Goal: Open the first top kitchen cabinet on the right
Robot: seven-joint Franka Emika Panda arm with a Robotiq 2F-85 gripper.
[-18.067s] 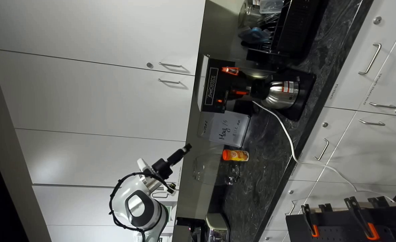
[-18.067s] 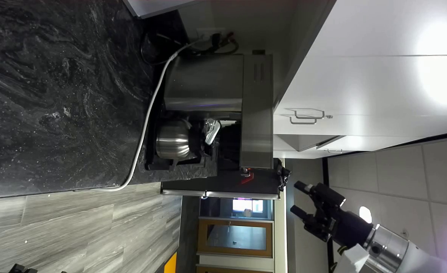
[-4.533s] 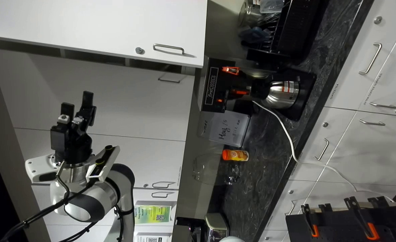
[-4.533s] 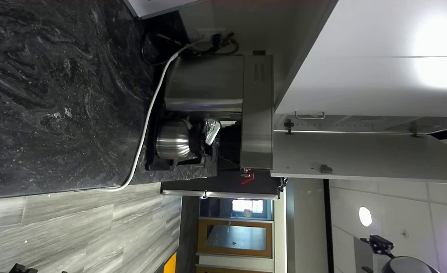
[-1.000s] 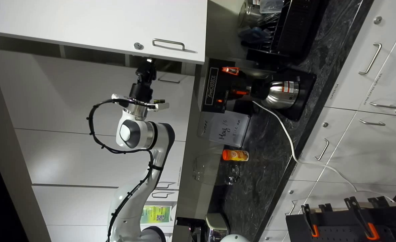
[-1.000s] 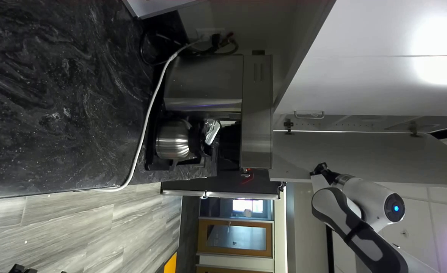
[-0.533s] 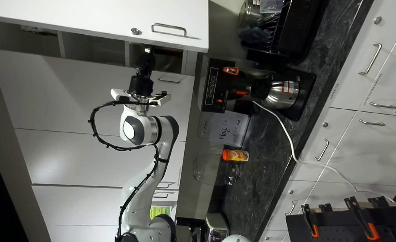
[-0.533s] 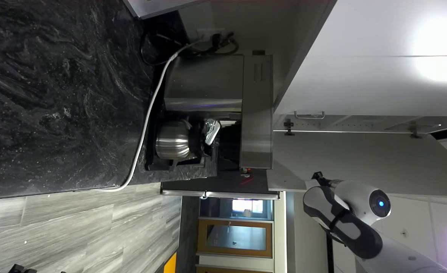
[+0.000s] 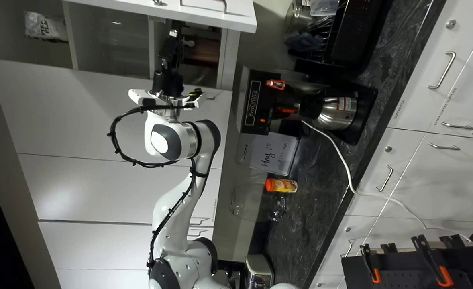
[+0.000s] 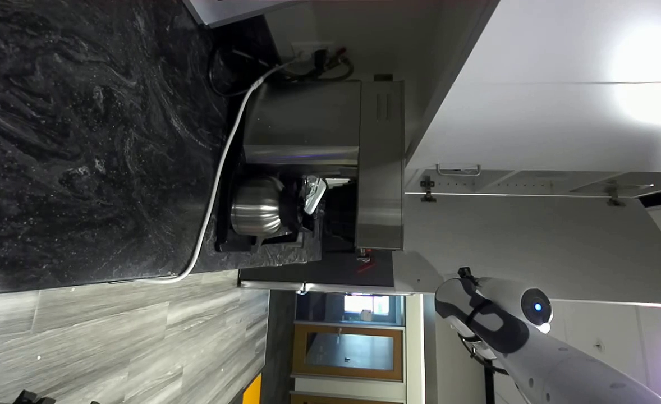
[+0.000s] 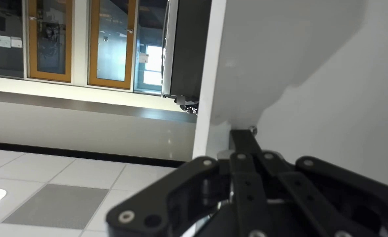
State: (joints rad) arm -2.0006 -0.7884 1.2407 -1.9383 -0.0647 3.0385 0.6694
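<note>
The top cabinet's door (image 9: 238, 12) stands swung far out, and the shelves inside the cabinet (image 9: 108, 48) show behind it. Its pale inner face (image 10: 538, 241) fills the right of the wrist view too. My gripper (image 9: 176, 27) is on the inner side of this door, near its free edge. In the wrist view the gripper (image 11: 241, 135) has its fingers together, with nothing seen between them. Their tips appear to press on the inner face beside a small round metal fitting (image 11: 253, 130). The door's handle (image 9: 225, 6) is on the outer side, partly cut off by the picture's edge.
A neighbouring cabinet door (image 9: 120, 108) is closed, and my forearm crosses in front of that row. A silver bag (image 9: 43, 26) lies inside the cabinet. Below stand a coffee maker (image 9: 256, 102) and a dark counter (image 9: 312, 216). A white cable (image 10: 212, 191) runs over the counter.
Over the last second the door has swung further outward, with my gripper travelling along its inner side. More of the shelves now shows. In the oldest frames the door was closed.
</note>
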